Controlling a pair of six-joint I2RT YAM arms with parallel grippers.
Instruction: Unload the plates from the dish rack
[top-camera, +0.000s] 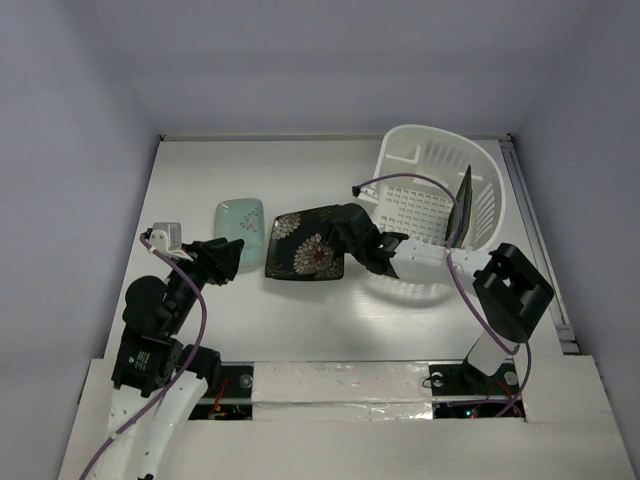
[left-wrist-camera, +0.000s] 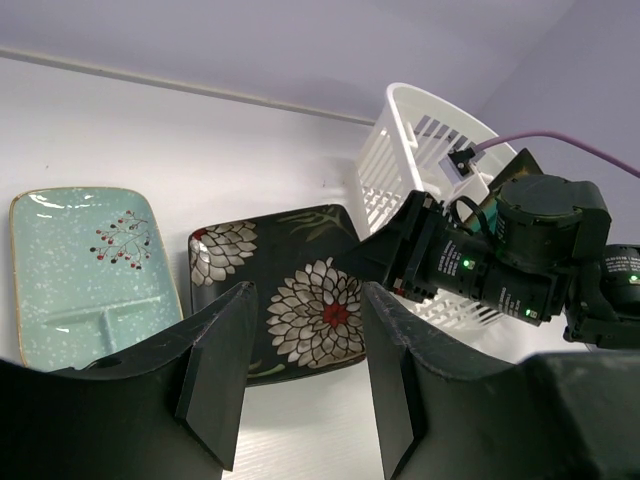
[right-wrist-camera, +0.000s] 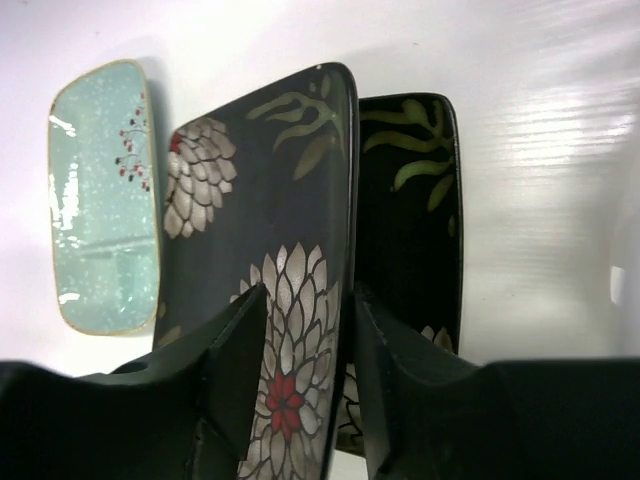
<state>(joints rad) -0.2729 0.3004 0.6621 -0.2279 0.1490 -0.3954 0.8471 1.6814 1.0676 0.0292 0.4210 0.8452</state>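
The right gripper (right-wrist-camera: 305, 325) jaws pinch the right rim of a floral plate (right-wrist-camera: 270, 250), above a second floral plate (right-wrist-camera: 420, 230) on the counter (top-camera: 200, 170). The left gripper (left-wrist-camera: 300, 370) jaws gape wide. The mint plate (top-camera: 240, 222) lies left, long axis near-far. The dish rack (top-camera: 480, 170), far right, holds one upright dark plate (top-camera: 463, 205).

A white worktop (top-camera: 300, 170) is spreading across the whole scene, and in the right wrist view it is catching the light in soft streaks. Pale lavender-grey walls are closing it in: a back wall (top-camera: 340, 60), a left wall (top-camera: 60, 200) and a right wall (top-camera: 590, 150). A narrow rail (top-camera: 537, 238) is running along the worktop's right edge. A strip of shiny silver tape (top-camera: 330, 380) is stretching across its near edge.
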